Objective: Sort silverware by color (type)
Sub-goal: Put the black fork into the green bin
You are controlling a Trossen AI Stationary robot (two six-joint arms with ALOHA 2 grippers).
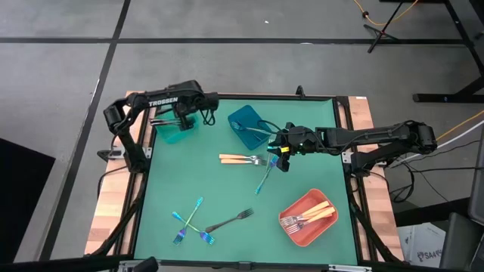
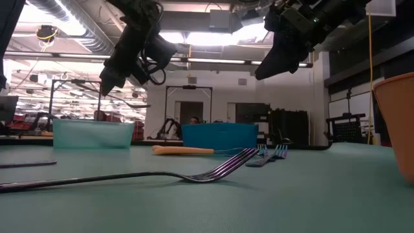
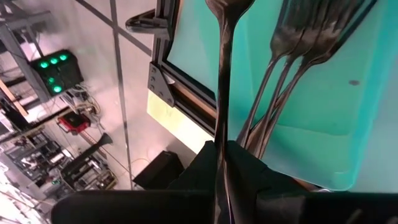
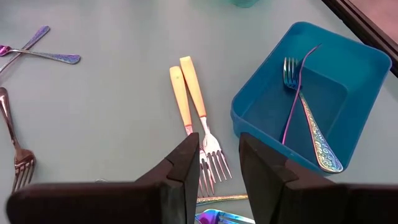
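Green mat; left end effector grips dark fork, right end effector seemingly released.

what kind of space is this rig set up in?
Likely a robotics lab or workshop. The low view shows open ceiling ducting and strip lights over equipment racks; the high view shows a bare concrete floor with loose cables around the green work table.

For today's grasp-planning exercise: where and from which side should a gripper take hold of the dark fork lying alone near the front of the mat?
Grip the dark fork at mid-handle, coming straight down from above with the fingers across the shaft. It lies flat and thin on the mat, so no side approach gets under it. The handle end sits close to the crossed iridescent forks, so mid-shaft likely keeps clear of them.
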